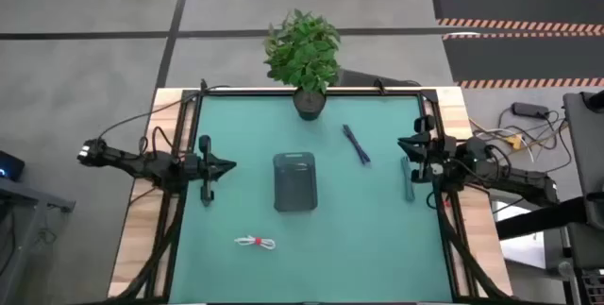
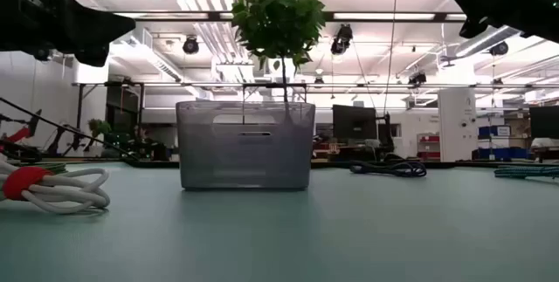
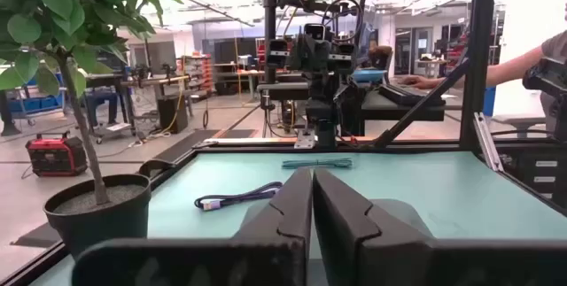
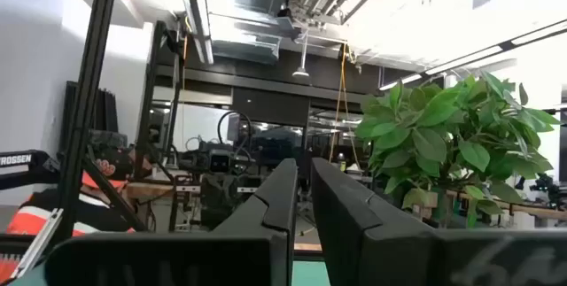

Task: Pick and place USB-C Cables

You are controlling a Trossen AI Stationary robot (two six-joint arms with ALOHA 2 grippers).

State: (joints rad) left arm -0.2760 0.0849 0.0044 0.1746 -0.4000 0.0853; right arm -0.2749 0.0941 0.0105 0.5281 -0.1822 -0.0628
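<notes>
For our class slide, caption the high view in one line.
Three cables, white, blue and teal, lie around the grey tray.

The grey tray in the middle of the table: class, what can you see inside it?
From above, the grey tray shows only its own floor. The low view shows no cable through its translucent wall. The white, blue and teal cables lie on the mat.

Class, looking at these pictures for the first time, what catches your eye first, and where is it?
A leafy potted plant stands at the table's far edge, behind the grey tray in the middle. Three cables lie scattered: white with a red band near the front, dark blue and teal-green toward the right.
</notes>
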